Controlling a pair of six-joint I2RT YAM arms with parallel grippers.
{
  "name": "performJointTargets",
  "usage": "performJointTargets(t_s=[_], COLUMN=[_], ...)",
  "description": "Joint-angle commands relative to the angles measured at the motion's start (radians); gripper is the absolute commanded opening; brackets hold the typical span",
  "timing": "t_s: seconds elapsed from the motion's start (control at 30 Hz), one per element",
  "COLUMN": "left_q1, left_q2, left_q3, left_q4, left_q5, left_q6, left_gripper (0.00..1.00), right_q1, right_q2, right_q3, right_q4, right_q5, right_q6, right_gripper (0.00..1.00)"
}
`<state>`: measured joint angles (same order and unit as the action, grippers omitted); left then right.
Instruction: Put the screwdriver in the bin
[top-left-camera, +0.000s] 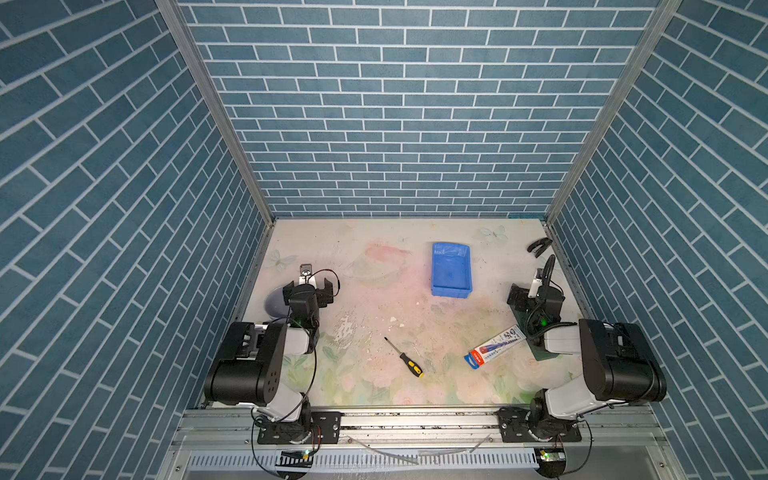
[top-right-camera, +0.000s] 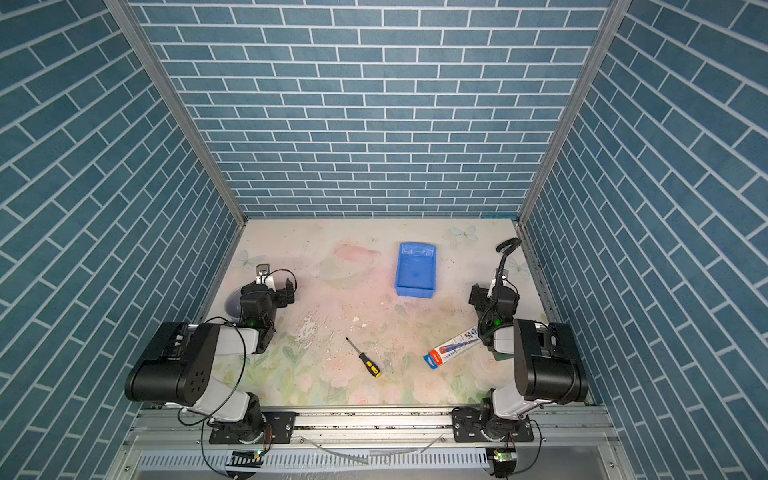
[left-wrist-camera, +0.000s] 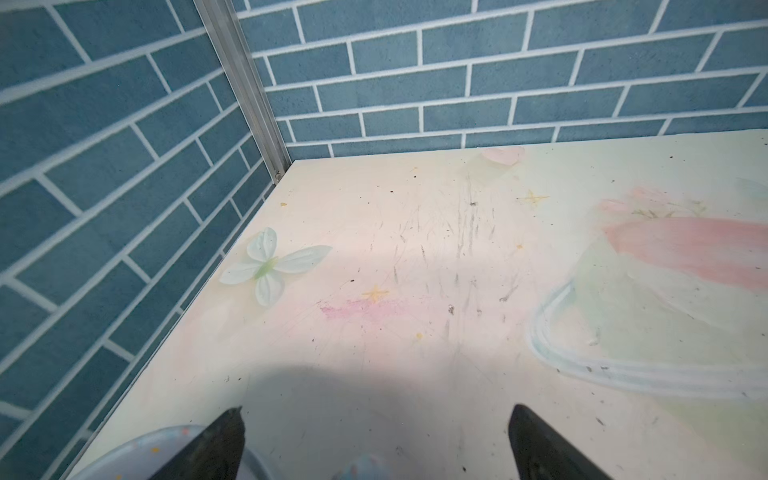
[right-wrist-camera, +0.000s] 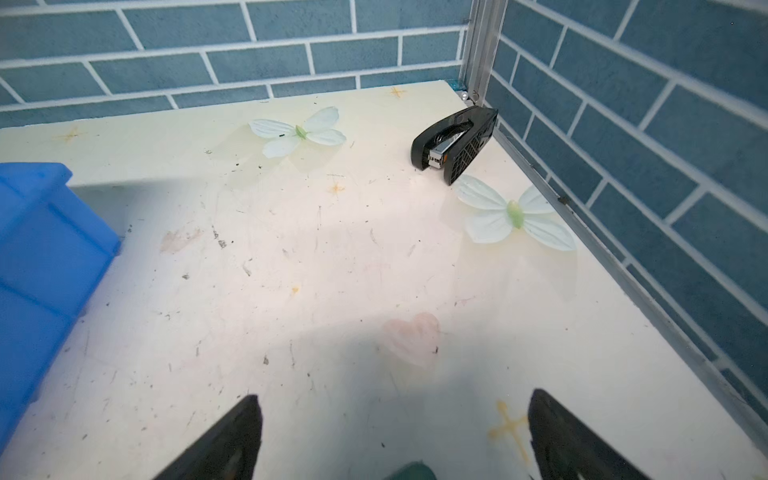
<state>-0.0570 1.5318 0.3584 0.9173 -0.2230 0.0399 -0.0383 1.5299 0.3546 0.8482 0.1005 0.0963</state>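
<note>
Between blue brick-patterned walls (top-left-camera: 395, 124), on the scuffed, dirt-flecked, pale floral table (top-left-camera: 374, 299), the screwdriver (top-left-camera: 405, 358) lies flat near the front edge — well apart from the blue bin (top-left-camera: 451, 293) farther back — while the left hand (left-wrist-camera: 374, 415) and right hand (right-wrist-camera: 395, 403) both gape wide, grasping nothing.

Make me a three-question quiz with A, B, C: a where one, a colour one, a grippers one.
1. Where is the screwdriver? A in the bin B on the table C in a gripper
2. What colour is the bin? A red B blue C green
3. The left gripper and right gripper are? A both open B both shut C holding the screwdriver
1 B: it lies on the table, apart from the bin. 2 B: its walls are bright blue. 3 A: wrist views show jaws spread, nothing between.
</note>
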Motion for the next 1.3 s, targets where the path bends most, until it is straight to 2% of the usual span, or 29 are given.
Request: performJointTargets(t_s=[0.0, 0.87, 0.97, 1.13, 1.27], left_q1=[0.003, 0.003, 0.003, -0.004, -0.01], left_q2=[0.002, 0.001, -0.027, -0.213, -0.356], left_q3=[0.003, 0.003, -0.008, 0.025, 0.088], left_q4=[0.003, 0.003, 0.005, -0.211, -0.478], left_q5=[0.0, 0.002, 0.029, 0.012, 0.002], left_q6=[0.004, 0.005, 0.015, 0.013, -0.018], left_gripper=[1.0, 1.0, 1.0, 1.0, 1.0], right_q1=[0.001, 0.001, 0.001, 0.001, 0.002], right_q2=[0.008, 0.006, 0.005, -0.059, -0.146], right_q3=[0.041, 0.039, 0.037, 0.043, 0.041], right_q4=[0.01, 0.014, 0.016, -0.05, -0.122], right_q5=[-0.003, -0.004, -0.004, -0.004, -0.014], right_q6=[-0.026, -0.026, -0.026, -0.03, -0.031], right_gripper=[0.99, 0.99, 0.99, 0.99, 0.99])
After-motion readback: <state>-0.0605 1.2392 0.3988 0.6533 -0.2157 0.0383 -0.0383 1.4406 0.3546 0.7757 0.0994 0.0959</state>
